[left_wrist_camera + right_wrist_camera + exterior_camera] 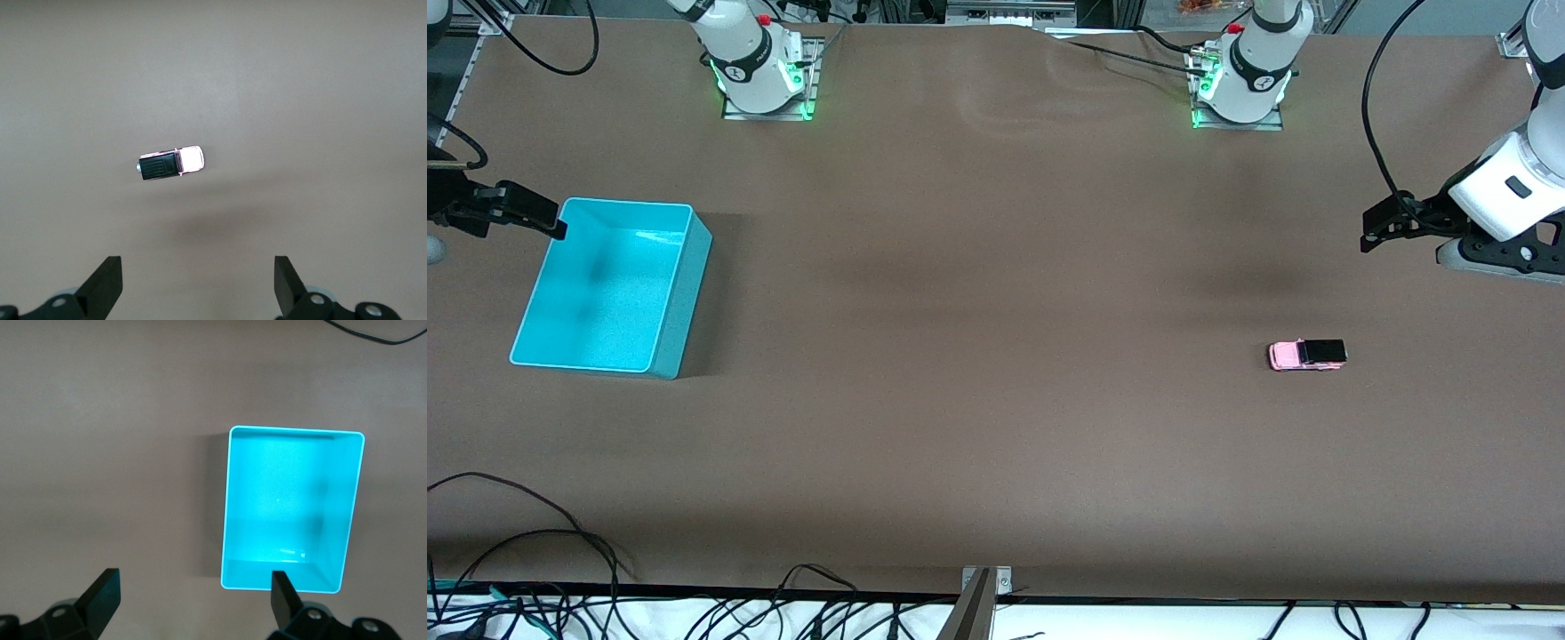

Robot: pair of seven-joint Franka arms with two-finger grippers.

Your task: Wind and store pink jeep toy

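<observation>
I haven't started: tiny pink plastic jeep toy (1306, 356) sits untouched lower right on the desk; my left gripper (1371, 233), jaws wide, must descend onto it.

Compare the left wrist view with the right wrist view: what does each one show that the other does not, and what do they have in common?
Only the left wrist view shows the pink jeep toy, standing on its wheels on the brown table, apart from the left claw.

Only the right wrist view shows the cyan bin, with nothing in it, and a black cable at the edge of the picture. The right claw is up by one short wall of the bin.

Both show the same bare brown table and an open, empty claw.
</observation>
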